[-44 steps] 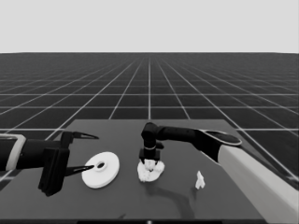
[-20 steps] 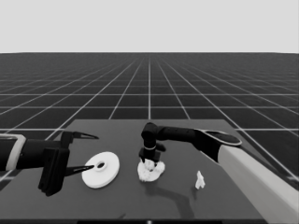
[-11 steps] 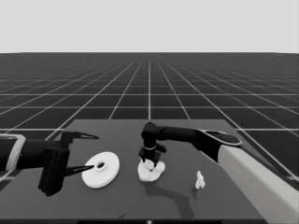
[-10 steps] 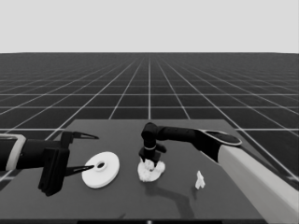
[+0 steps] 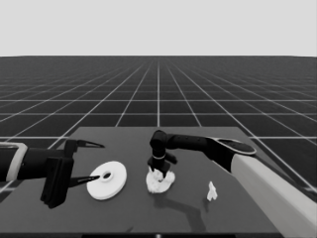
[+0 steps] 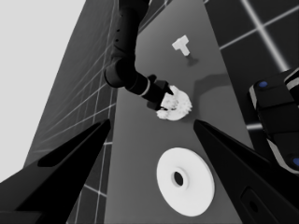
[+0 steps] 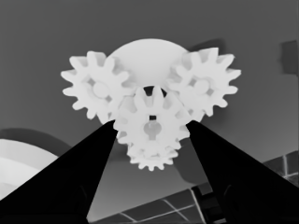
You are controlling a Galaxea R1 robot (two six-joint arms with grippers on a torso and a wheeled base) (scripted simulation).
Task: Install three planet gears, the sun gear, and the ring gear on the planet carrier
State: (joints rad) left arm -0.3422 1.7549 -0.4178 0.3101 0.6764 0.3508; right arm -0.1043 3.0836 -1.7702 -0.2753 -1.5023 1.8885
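You are looking at matt white gears with smooth plastic-like faces, lying on a dull, dark desk.

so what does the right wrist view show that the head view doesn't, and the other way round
Only the right wrist view shows single gears with their teeth, meshed on the smaller round part, between the right gripper fingers. Only the head view shows the thin white piece, the waiting left gripper at the table's left end, and the right arm's reach. Both show the gear cluster and the larger round part.
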